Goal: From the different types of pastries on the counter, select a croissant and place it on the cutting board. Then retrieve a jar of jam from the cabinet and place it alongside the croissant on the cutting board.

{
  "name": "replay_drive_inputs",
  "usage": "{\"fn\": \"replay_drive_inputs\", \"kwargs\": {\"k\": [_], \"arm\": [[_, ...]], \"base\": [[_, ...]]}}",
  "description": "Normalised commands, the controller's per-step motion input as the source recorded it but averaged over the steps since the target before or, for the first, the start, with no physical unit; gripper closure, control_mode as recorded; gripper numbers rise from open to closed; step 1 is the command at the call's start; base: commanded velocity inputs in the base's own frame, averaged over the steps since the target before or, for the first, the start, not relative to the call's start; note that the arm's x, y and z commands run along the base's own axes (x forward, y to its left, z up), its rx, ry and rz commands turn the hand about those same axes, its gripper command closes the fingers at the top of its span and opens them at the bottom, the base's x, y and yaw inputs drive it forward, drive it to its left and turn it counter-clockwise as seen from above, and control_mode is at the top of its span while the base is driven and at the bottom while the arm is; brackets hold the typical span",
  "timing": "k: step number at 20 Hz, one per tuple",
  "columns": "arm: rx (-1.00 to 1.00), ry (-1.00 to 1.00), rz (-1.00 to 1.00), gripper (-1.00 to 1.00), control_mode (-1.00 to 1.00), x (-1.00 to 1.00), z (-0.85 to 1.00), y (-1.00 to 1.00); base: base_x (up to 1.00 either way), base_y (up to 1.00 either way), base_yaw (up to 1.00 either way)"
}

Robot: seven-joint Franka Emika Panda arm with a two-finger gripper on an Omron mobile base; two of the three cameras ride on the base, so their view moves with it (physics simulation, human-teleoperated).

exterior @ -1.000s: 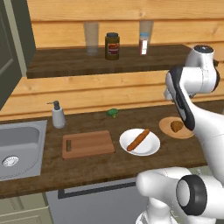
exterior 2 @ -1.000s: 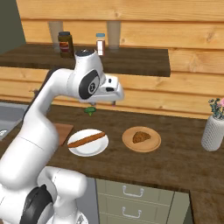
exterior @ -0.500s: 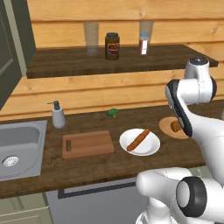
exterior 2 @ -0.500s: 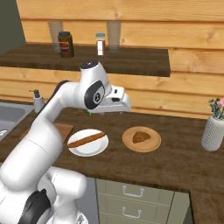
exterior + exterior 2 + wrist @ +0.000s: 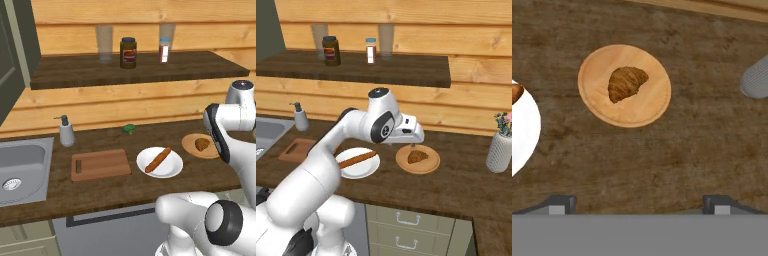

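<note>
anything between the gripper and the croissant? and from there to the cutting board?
Nothing sits between the open gripper and the croissant; it lies bare on its round wooden plate. Toward the cutting board, the white plate with the stick pastry lies in between.

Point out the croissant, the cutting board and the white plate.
croissant (image 5: 626,83), hand view, middle of its ridged top.
cutting board (image 5: 100,165), left base view, centre of its flat face.
white plate (image 5: 172,167), left base view, bare patch beside the stick pastry.
</note>
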Motion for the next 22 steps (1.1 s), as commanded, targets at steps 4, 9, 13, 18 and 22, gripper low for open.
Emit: {"fn": "replay_drive_inputs", "kwargs": {"k": [4, 9, 13, 18, 22], "arm": [[-0.03, 0.00, -0.05, -1.00, -1.00, 0.00, -0.29, -0.24], [-0.03, 0.00, -0.03, -1.00, -1.00, 0.00, -0.28, -0.22], [-0.06, -0.02, -0.01, -1.00, -1.00, 0.08, -0.15, -0.09], [0.00, 0.02, -0.11, -1.00, -1.00, 0.20, -0.20, -0.22], [0.00, 0.13, -0.01, -1.00, -1.00, 0.21, 0.00, -0.29]], "base": [[0.00, 0.00, 0.00], [0.00, 0.00, 0.00], [0.00, 0.00, 0.00], [0.00, 0.00, 0.00], [0.00, 0.00, 0.00]]}}
